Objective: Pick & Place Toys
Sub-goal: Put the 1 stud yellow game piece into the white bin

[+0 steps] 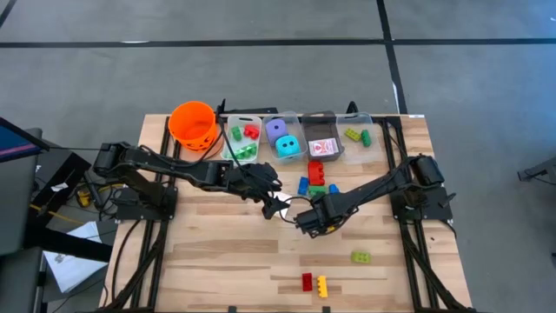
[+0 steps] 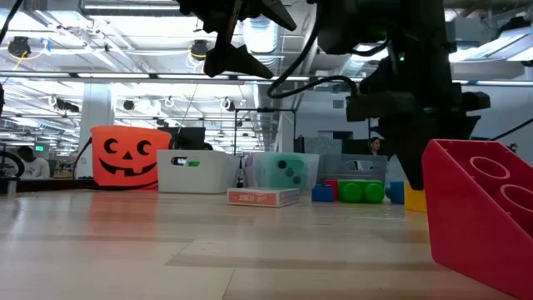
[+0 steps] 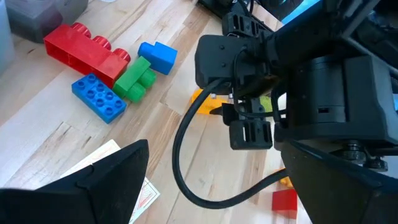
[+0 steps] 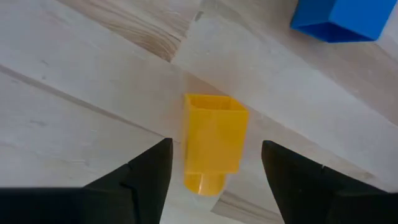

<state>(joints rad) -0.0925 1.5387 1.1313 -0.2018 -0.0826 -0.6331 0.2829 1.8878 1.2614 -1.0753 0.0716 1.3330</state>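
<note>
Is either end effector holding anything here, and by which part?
Nothing is held. The right end effector is open, straddling a yellow brick lying on the table; the left end effector is open and empty.

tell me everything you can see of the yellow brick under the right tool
The yellow brick is a small glossy plastic block, boxy, with a round stud showing at one end. It lies on its side on the bare wooden table, between the two dark fingers of the right tool, which stand apart on either side without touching it. Only the table touches it. A blue brick lies apart from it, farther off.
</note>
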